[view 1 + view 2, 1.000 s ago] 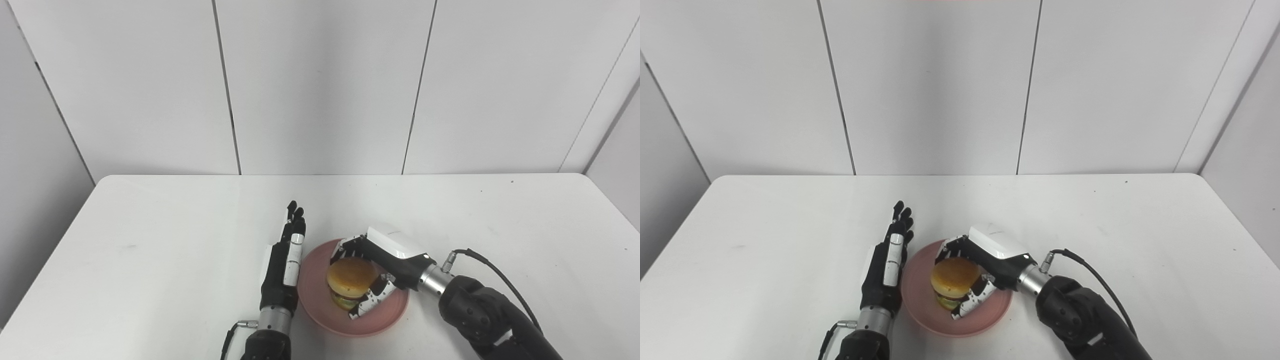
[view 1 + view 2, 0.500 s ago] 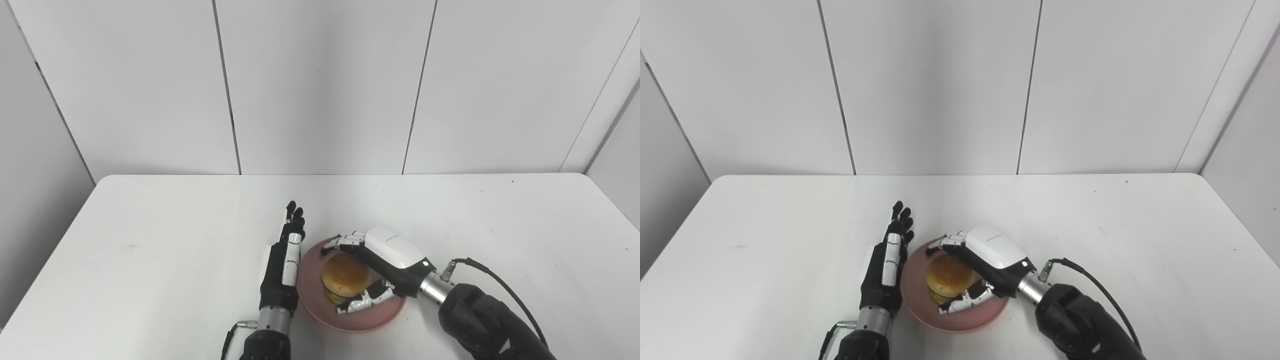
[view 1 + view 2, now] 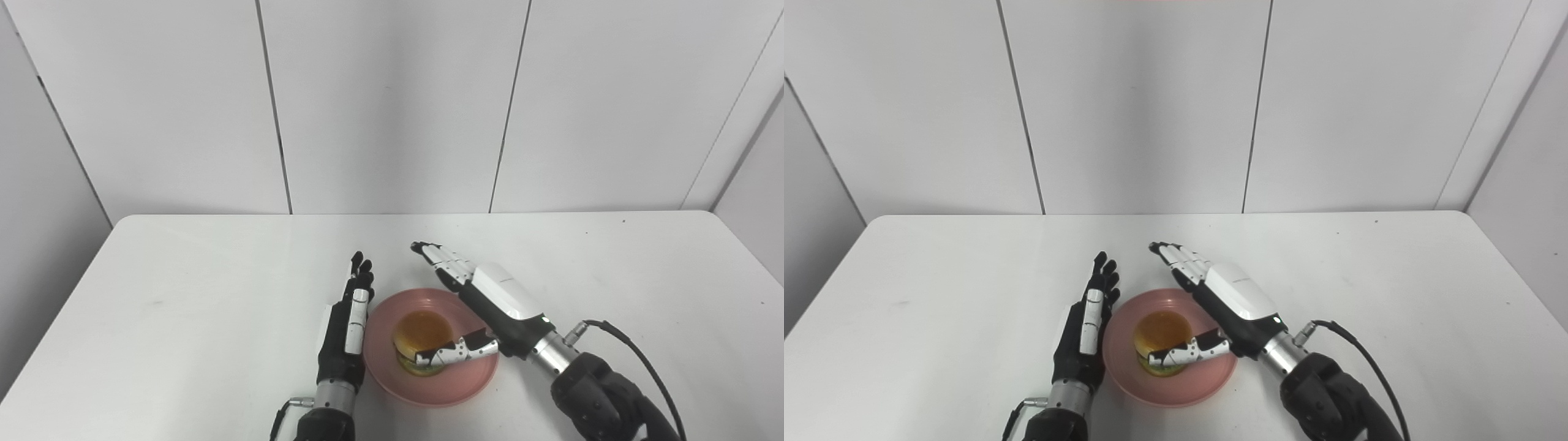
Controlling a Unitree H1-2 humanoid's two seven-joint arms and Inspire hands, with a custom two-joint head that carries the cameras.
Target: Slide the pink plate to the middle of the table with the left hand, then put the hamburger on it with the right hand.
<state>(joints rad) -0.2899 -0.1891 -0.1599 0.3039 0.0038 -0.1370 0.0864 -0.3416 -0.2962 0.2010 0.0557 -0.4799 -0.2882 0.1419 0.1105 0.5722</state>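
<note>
The pink plate (image 3: 380,373) sits on the white table near its front middle. The hamburger (image 3: 422,332) stands on the plate, bun up. My right hand (image 3: 490,300) is open above the plate's right side, fingers stretched out toward the far edge, thumb lying across the hamburger's front. It holds nothing. My left hand (image 3: 344,324) is open and flat on its edge, fingers straight, right beside the plate's left rim; whether it touches the rim I cannot tell.
The white table (image 3: 184,275) ends at a white panelled wall behind. A black cable (image 3: 637,355) loops off my right wrist over the table's right part.
My right hand has let go of the hamburger and spread its fingers, lifting up and back. The hamburger now rests on the plate. The left hand has stayed put.
</note>
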